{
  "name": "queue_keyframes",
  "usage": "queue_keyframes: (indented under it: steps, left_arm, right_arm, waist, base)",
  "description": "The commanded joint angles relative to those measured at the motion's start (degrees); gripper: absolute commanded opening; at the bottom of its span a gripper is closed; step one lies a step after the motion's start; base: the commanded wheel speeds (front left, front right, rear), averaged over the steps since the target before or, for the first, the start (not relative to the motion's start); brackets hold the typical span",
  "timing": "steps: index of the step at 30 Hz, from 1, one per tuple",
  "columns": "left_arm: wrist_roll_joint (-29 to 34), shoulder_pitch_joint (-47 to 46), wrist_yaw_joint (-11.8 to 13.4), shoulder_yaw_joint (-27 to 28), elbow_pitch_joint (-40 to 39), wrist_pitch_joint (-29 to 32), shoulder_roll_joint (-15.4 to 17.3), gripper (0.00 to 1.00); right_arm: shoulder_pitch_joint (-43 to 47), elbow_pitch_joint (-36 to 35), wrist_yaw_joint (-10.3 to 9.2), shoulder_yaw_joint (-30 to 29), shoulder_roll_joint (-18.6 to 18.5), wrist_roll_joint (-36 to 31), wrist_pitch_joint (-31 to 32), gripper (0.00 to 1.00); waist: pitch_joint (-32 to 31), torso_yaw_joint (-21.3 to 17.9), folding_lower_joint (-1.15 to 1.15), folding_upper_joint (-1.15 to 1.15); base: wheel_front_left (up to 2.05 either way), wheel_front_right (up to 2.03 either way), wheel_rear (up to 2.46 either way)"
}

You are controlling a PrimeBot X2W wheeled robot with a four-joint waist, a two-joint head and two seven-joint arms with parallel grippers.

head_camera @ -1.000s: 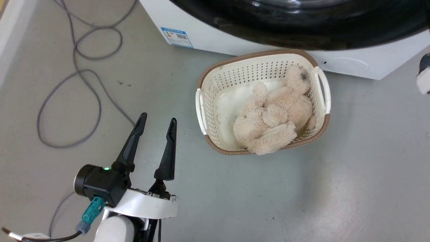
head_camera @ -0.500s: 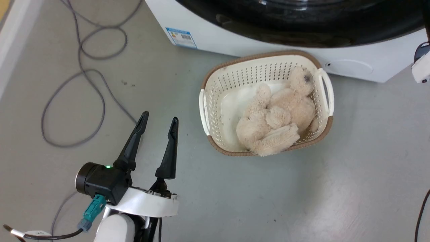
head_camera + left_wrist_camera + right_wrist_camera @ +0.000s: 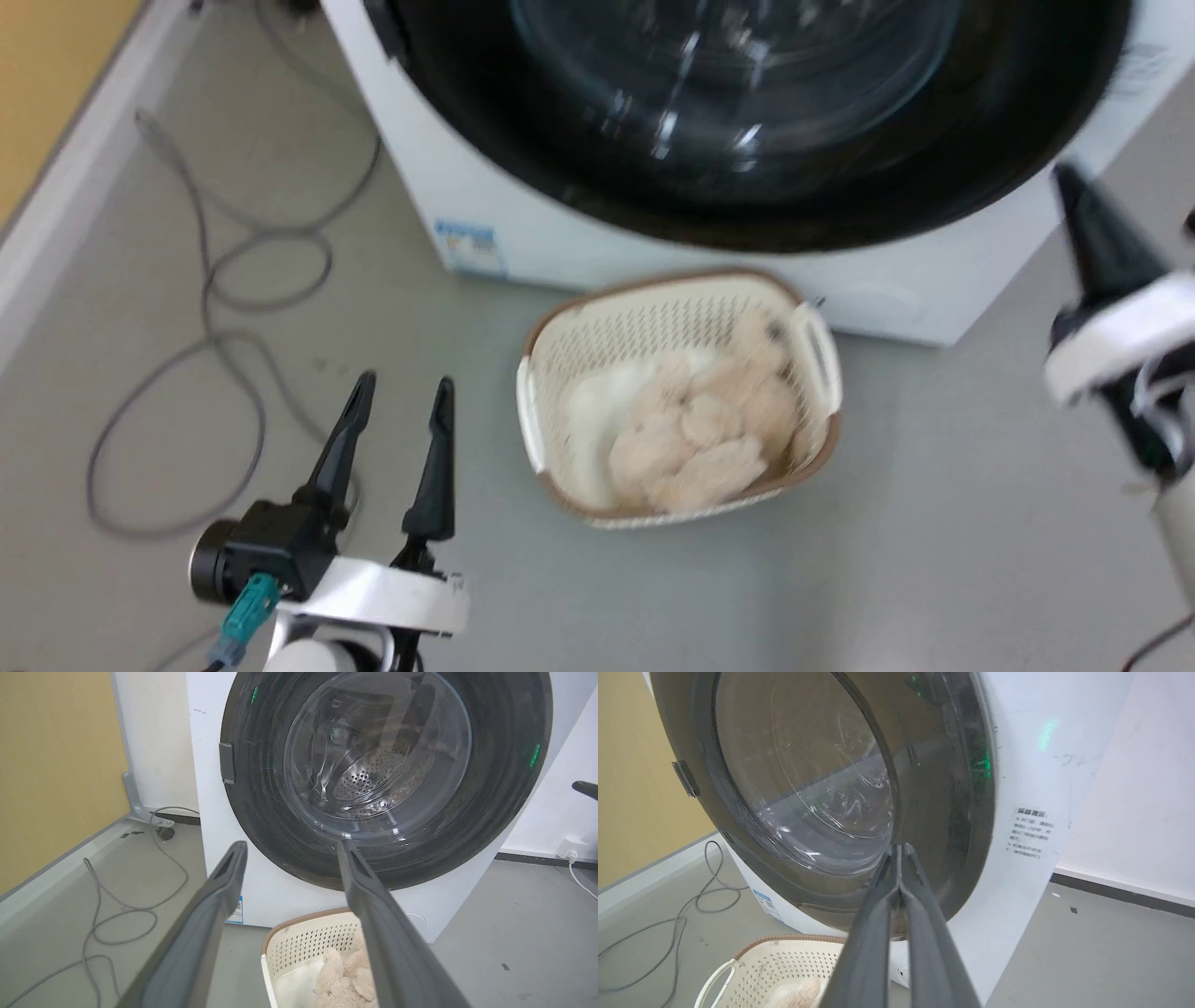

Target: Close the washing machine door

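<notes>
Now more washing machine door (image 3: 738,112) shows (camera tilted up); left jaws wide, right jaws together.

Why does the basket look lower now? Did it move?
No. The basket still sits by the washing machine, right of its blue sticker; only the view shifted.

Blue sticker (image 3: 470,245), low on washing machine (image 3: 560,252) front: print illegible. Grey-print notice (image 3: 1029,833), same front: too small to read.
</notes>
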Motion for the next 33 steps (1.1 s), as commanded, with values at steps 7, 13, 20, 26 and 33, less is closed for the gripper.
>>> queue_keyframes:
  steps: [7, 13, 20, 26, 33]
  left_arm:
    - [1.17, 4.05, 2.02, 2.38, 2.09, -0.25, -0.05, 1.00]
    - [1.19, 6.71, 2.73, 3.67, 3.37, -0.25, -0.05, 1.00]
    - [1.51, 8.51, 2.87, 4.40, 4.66, -0.25, -0.04, 1.00]
    - [1.93, 9.33, 3.22, 3.93, 4.90, -0.25, -0.05, 1.00]
    - [3.49, 9.71, 3.31, 2.93, 5.66, -0.25, -0.05, 1.00]
  right_arm:
    - [15.24, -10.44, -0.08, -3.57, 2.66, -0.85, -0.88, 0.00]
    - [26.69, -19.29, -0.08, -9.60, 8.02, -5.31, -0.90, 0.00]
    - [36.71, -26.55, -0.08, -13.32, 14.15, -9.05, -0.91, 0.00]
    - [41.58, -29.29, -0.08, -14.69, 17.59, -12.49, -0.69, 1.00]
    - [43.80, -30.81, -0.08, -15.44, 19.81, -14.51, -0.80, 1.00]
  waist:
    - [-10.47, -5.95, 0.00, 0.00]
    - [-13.52, -8.09, 0.00, 0.00]
    - [-15.38, -9.70, 0.00, 0.00]
    - [-15.93, -10.31, 0.00, 0.00]
    - [-16.21, -10.39, 0.00, 0.00]
  base:
    - [0.00, 0.00, 0.00]
    - [0.00, 0.00, 0.00]
    - [0.00, 0.00, 0.00]
    - [0.00, 0.00, 0.00]
    - [0.00, 0.00, 0.00]
